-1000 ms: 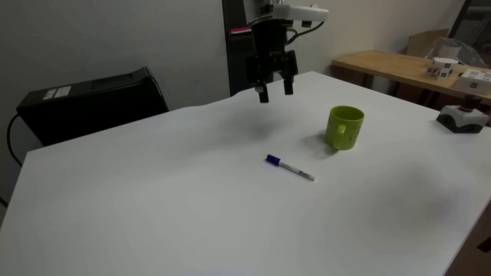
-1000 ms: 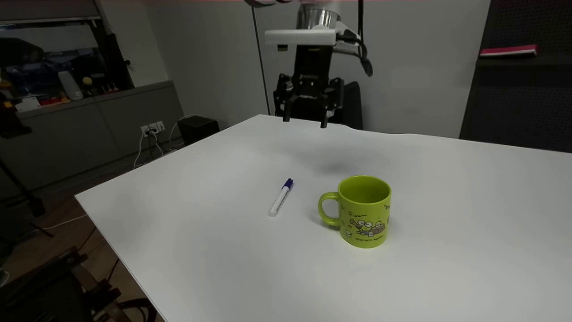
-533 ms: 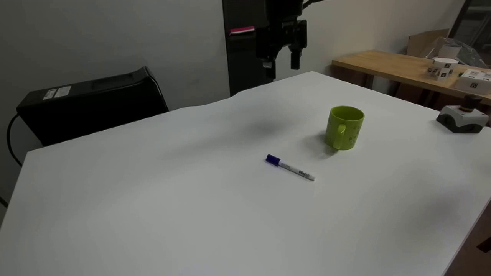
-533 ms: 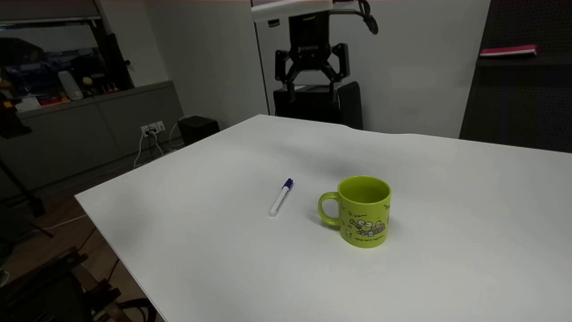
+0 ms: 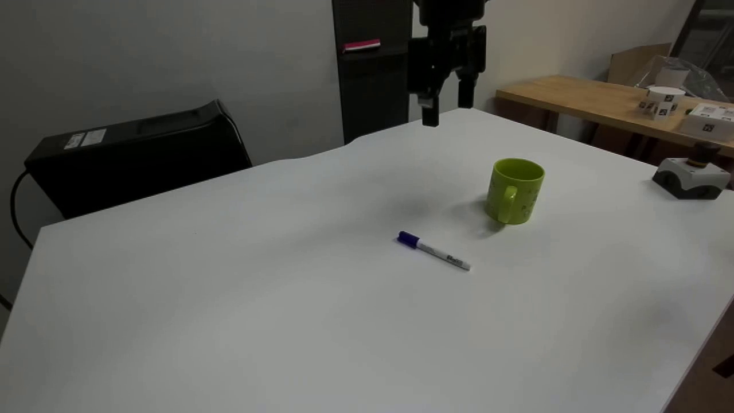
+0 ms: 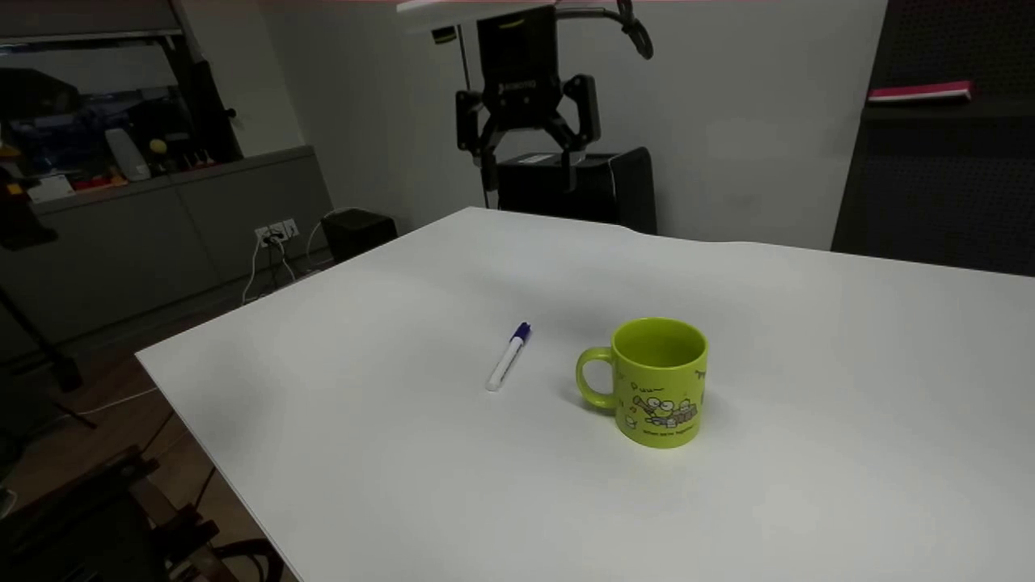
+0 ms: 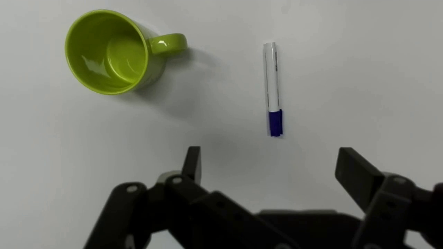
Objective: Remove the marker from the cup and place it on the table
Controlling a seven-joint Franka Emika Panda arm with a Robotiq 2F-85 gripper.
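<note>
Marker (image 7: 272,83) not gripped: claw (image 6: 529,183) is held above the tabletop (image 6: 364,453), jaws spread wide, nothing between them. Next out, marker is laid flat on the tabletop, blue-capped end (image 7: 275,122) nearest the claw in the wrist view, touched by neither claw nor cup (image 6: 647,384). Cup is stood upright off to one side, handle (image 7: 169,43) turned toward the marker; nothing can be seen inside it. Removal and placing both judged done; no further handling appears to be needed, at most claw left to be parked.
</note>
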